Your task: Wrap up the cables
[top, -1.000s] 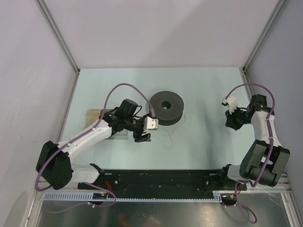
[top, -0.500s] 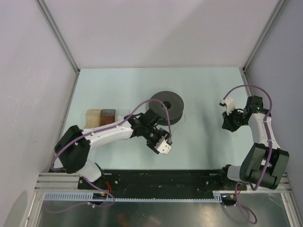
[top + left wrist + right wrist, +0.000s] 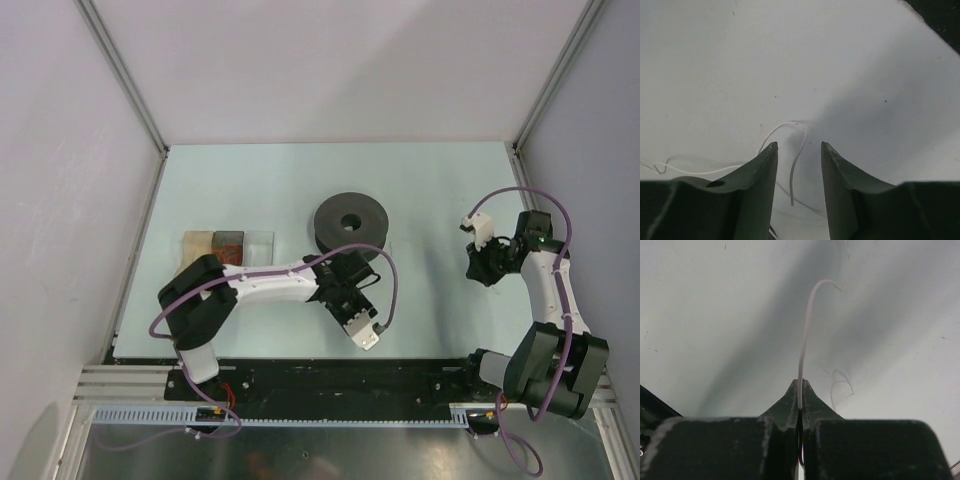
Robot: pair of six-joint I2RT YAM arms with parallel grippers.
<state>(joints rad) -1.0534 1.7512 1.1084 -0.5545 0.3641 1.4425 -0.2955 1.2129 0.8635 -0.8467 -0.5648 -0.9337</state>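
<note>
The black spool (image 3: 351, 226) lies flat at the table's middle. My left gripper (image 3: 356, 312) hovers in front of it, toward the near edge. In the left wrist view it (image 3: 797, 147) is open; a loose end of the thin white cable (image 3: 792, 175) hangs between the jaws without touching either finger, and more cable loops off to the left. My right gripper (image 3: 481, 268) is at the right of the table. In the right wrist view it (image 3: 800, 383) is shut on a strand of the white cable (image 3: 805, 330), which arches up and away from the fingertips.
A small clear tray with brown blocks (image 3: 228, 245) sits left of the spool. The black base rail (image 3: 340, 380) runs along the near edge. Enclosure walls and metal posts (image 3: 120, 75) close in the table on three sides.
My left arm has swung right and toward the near edge, staying in front of the spool. My right gripper has shifted slightly left and nearer.
</note>
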